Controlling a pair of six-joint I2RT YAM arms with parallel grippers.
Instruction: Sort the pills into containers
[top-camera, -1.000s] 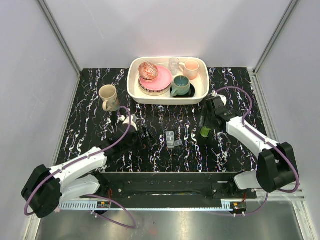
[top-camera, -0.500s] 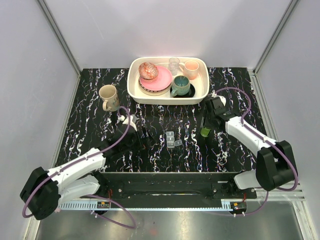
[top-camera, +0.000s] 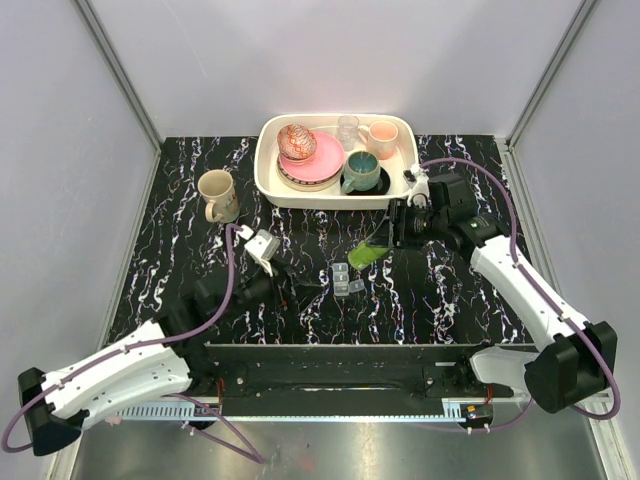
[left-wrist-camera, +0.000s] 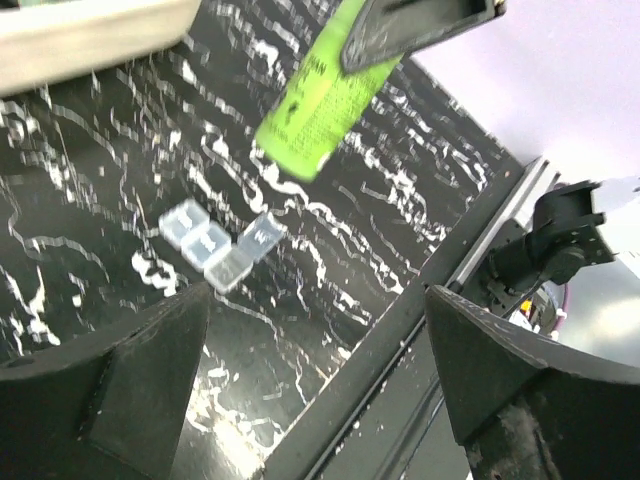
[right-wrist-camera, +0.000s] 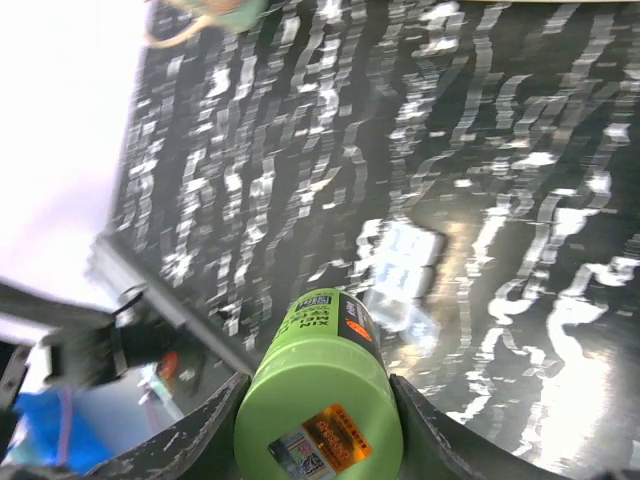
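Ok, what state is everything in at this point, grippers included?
green bottle: held off the table, tilted
right gripper: shut on green bottle
left gripper: open, empty
container strip: flat on table, one lid flipped open
beige mug: upright on table

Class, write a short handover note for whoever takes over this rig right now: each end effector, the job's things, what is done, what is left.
Left end effector: open, empty, facing the containers.
Right end effector: shut on the green bottle, held off the table and tilted towards the containers.
Containers: on the table, one lid flipped open. No pills visible anywhere.
Done: bottle in grip and aimed.
Left: get pills into the compartments.
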